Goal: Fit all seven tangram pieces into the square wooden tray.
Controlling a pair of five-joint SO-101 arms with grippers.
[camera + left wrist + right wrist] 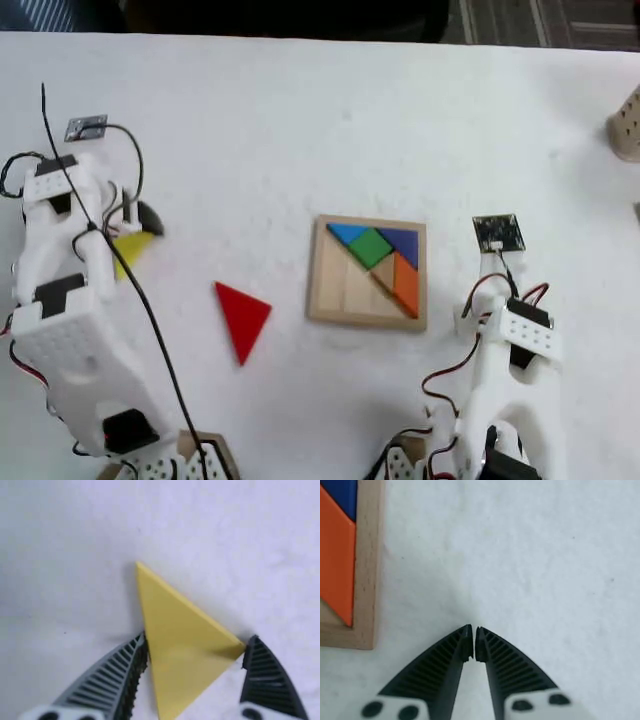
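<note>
Table (300,120) seen from above, with both wrist views. The square wooden tray (366,319) lies flat near the middle of the table, towards its right edge. It holds a light blue triangle (346,233), a green square (371,247), a dark blue triangle (400,242), an orange piece (405,283) and a small brown triangle. The rest of its inside is pale wood.

A red triangle (241,315) lies loose on the table, apart from the tray on its left. In the high view, a yellow triangle (182,655) near the left edge is half covered by the left arm (70,320). The left wrist view shows it whole, with the left gripper (197,639) spread wide and one finger pressed against each side of it.

The right wrist view shows the right gripper (473,630) pinched closed on nothing. It is over bare table just beside a corner of the tray.
</note>
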